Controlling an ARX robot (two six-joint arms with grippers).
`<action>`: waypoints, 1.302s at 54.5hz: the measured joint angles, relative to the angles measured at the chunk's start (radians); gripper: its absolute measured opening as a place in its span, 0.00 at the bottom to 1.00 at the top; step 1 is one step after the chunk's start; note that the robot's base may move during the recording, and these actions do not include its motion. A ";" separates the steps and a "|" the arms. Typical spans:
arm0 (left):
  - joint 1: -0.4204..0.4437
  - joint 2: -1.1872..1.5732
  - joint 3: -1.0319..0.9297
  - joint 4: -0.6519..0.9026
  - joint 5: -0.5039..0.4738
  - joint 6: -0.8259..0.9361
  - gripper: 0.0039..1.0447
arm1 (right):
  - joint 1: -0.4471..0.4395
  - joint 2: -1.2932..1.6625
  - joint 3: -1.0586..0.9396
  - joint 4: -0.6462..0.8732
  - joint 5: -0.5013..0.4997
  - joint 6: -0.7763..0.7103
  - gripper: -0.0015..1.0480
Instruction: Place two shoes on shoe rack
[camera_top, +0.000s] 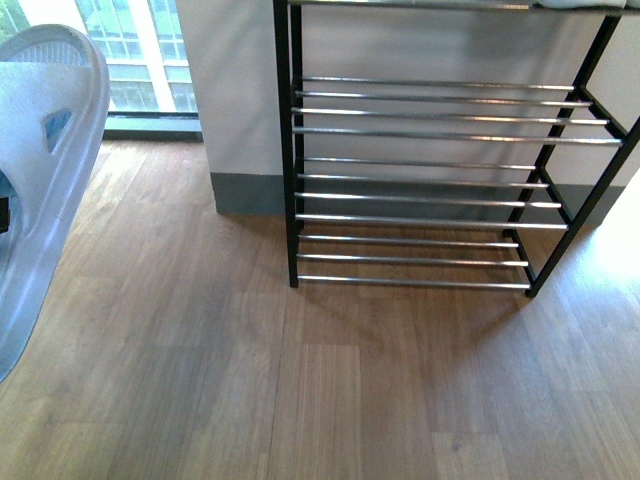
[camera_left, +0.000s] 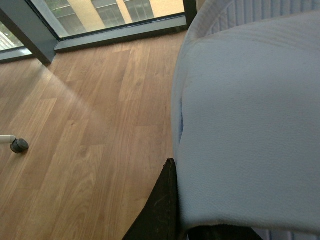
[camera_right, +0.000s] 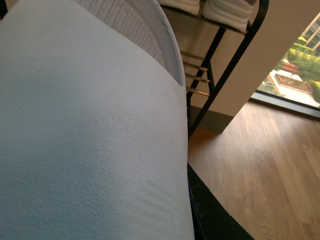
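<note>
With the two shoes apparently held up in the grippers beside the shoe rack, route both arms clear of its frame; left gripper and right gripper show only a black edge beside a white pebbled surface, but both are closed.

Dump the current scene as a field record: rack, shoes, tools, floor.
rack: black frame, chrome rods, against the wall; the tiers seen from the front hold no shoes
rack top: pale items sit on it, kind unclear
shoe: pale, raised off the floor at the left of the front view
left wrist view: white sole fills most of it
right wrist view: another white sole close up, rack behind
tools: both shut
floor: wood
</note>
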 joint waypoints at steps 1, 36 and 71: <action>0.000 0.000 0.000 0.000 0.000 0.000 0.02 | 0.000 0.000 0.000 0.000 0.000 0.000 0.02; 0.002 -0.001 0.000 0.000 -0.001 0.000 0.02 | 0.000 0.003 0.002 0.000 -0.001 0.000 0.02; 0.003 0.000 0.000 0.000 -0.001 0.000 0.02 | 0.002 0.003 0.002 0.000 -0.003 0.000 0.02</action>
